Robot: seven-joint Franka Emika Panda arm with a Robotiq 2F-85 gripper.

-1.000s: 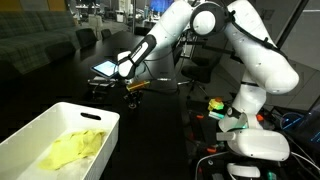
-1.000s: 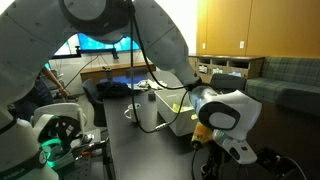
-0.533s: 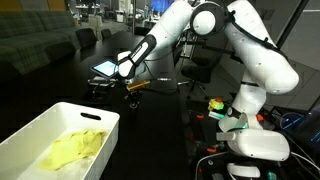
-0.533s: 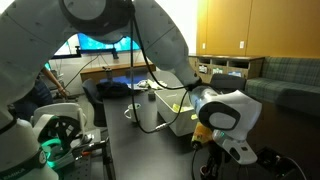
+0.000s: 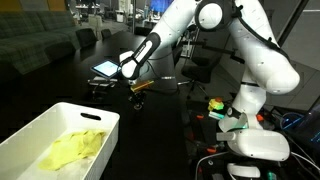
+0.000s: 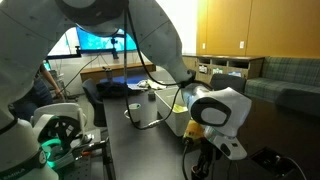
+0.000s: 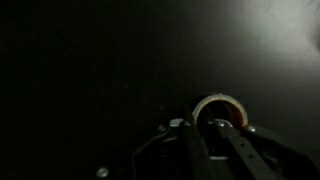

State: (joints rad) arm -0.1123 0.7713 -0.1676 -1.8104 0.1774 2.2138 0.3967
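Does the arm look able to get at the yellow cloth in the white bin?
Probably yes: the white bin is open-topped, the yellow cloth uncovered, no obstacle visible between; but the claw is shut.

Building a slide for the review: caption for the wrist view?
Wrist camera: shut gripper low over a dark table, with a small round ring right at its fingertips.

White arm [image 5: 252, 52] stretches out from its base, elbow high, forearm sloping down to the wrist. Gripper [image 5: 134, 85] points down and sits low. Jaws closed, with the fingers [image 7: 190, 148] drawn close together in the wrist view.
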